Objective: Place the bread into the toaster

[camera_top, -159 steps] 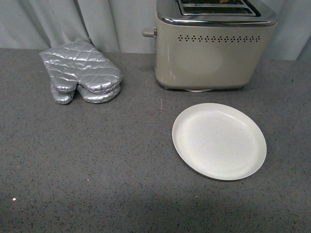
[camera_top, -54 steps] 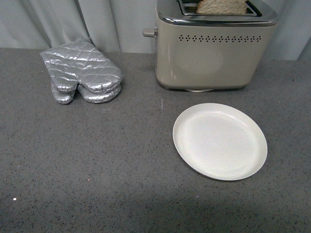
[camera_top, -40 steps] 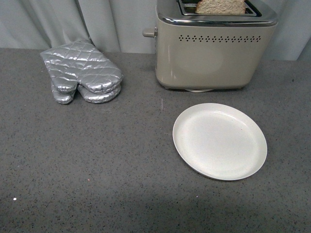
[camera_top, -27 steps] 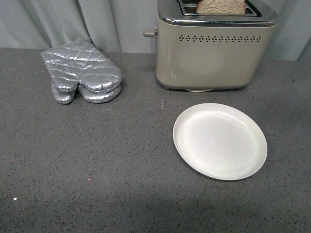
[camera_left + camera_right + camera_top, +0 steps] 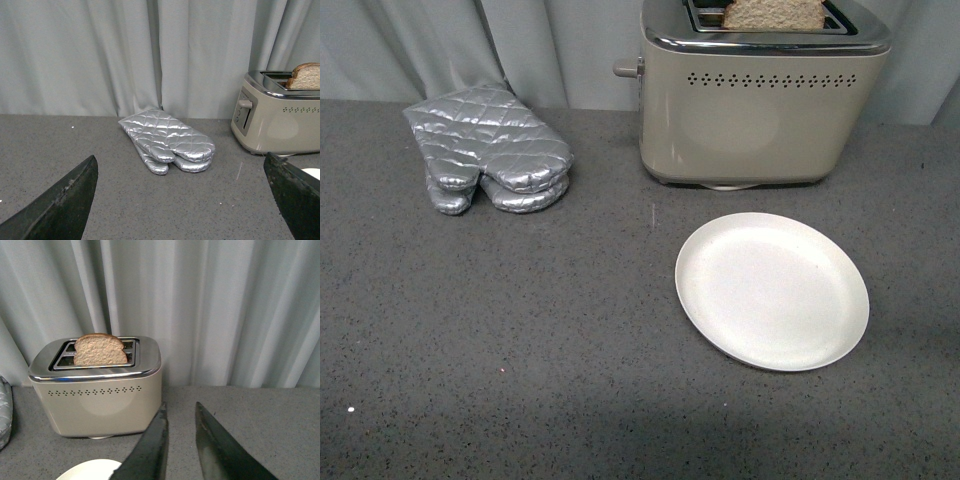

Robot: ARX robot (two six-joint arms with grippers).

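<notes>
The toaster [image 5: 750, 100] stands at the back of the grey counter, cream-beige with a chrome top and a side lever knob [image 5: 625, 68]. The bread [image 5: 773, 13] stands upright in its near slot, its rounded top sticking out. It also shows in the right wrist view [image 5: 100, 350] and the left wrist view [image 5: 305, 76]. Neither arm shows in the front view. My left gripper [image 5: 185, 192] is open and empty, well above the counter, facing the mitts. My right gripper [image 5: 180, 410] is open with a narrow gap, empty, back from the toaster [image 5: 97, 390].
A white empty plate [image 5: 772, 290] lies in front of the toaster. A pair of silver quilted oven mitts [image 5: 488, 150] lies at the back left, also in the left wrist view [image 5: 167, 139]. A grey curtain [image 5: 520, 40] hangs behind the counter.
The bread now stands in the toaster slot, where 2.9 s ago the slot looked nearly empty. Over the last second nothing on the counter has visibly moved.
</notes>
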